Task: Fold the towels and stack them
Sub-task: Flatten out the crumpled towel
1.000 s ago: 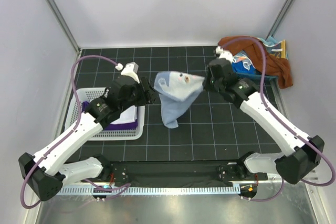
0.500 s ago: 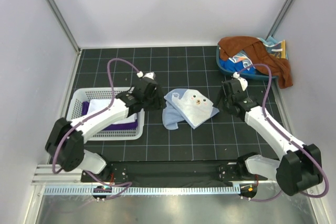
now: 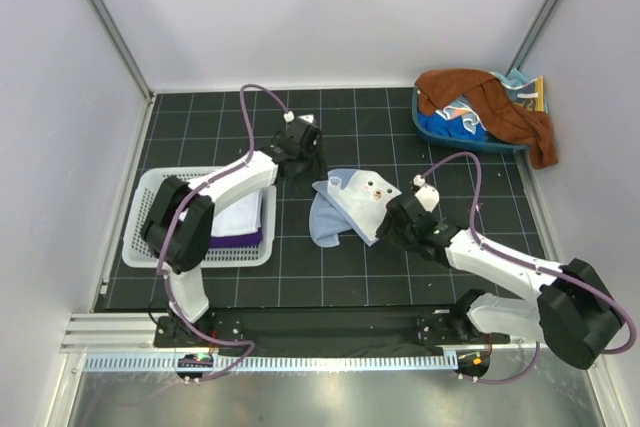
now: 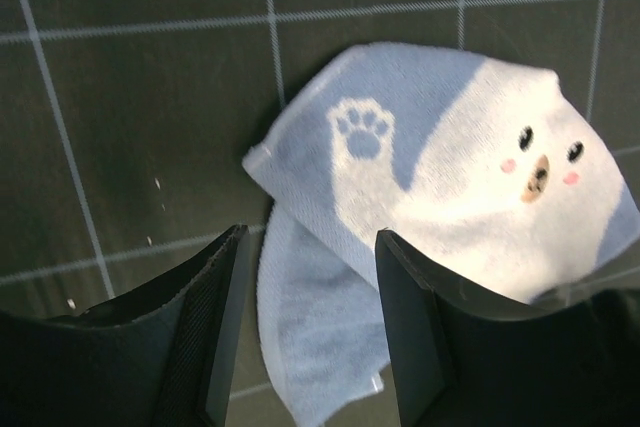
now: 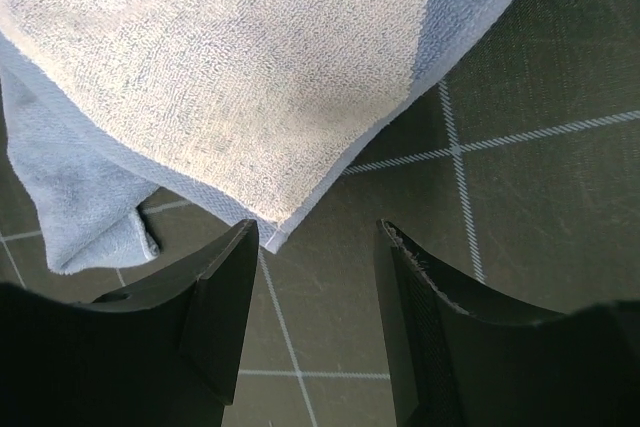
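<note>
The light blue towel (image 3: 352, 205) with the bear face lies rumpled on the dark counter (image 3: 330, 267) between the two arms when seen from above. Its broad part runs left to right, and a loose tail trails toward the near left. The left end effector (image 3: 300, 152) hangs just past its far left corner. The right end effector (image 3: 392, 227) sits at its near right edge and is the closer one, I'd say.

From the left wrist, the paw-print corner lies just ahead of open, empty jaws.

From the right wrist, a folded corner points between jaws spread wide, gripping nothing.
</note>
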`<action>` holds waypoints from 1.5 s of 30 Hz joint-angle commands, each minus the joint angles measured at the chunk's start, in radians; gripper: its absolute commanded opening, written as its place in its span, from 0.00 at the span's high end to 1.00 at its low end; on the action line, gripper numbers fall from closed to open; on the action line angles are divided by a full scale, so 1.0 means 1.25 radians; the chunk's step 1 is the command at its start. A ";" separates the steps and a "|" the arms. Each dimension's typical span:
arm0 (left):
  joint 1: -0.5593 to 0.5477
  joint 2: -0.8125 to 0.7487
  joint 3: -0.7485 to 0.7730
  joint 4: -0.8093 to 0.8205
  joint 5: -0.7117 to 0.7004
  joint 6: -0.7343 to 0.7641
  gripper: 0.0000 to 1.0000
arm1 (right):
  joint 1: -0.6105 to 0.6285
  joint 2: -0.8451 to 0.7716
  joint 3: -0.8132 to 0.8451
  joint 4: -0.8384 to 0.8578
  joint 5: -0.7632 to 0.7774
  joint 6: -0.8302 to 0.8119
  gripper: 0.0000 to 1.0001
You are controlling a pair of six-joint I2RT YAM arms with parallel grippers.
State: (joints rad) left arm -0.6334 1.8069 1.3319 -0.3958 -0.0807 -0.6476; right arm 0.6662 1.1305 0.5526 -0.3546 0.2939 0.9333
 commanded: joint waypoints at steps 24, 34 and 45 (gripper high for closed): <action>0.027 0.124 0.032 0.000 0.017 0.043 0.70 | 0.048 0.264 0.037 0.174 0.096 0.061 0.94; -0.027 -0.029 -0.094 0.010 -0.062 -0.023 0.87 | -0.099 0.163 0.087 0.069 0.043 -0.101 0.99; -0.059 -0.157 -0.111 -0.043 -0.122 -0.017 1.00 | -0.103 0.058 0.222 -0.086 0.016 -0.199 0.99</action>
State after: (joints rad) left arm -0.7044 1.7023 1.1828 -0.4145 -0.1665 -0.6773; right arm 0.5407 1.2701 0.7582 -0.3771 0.3092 0.7498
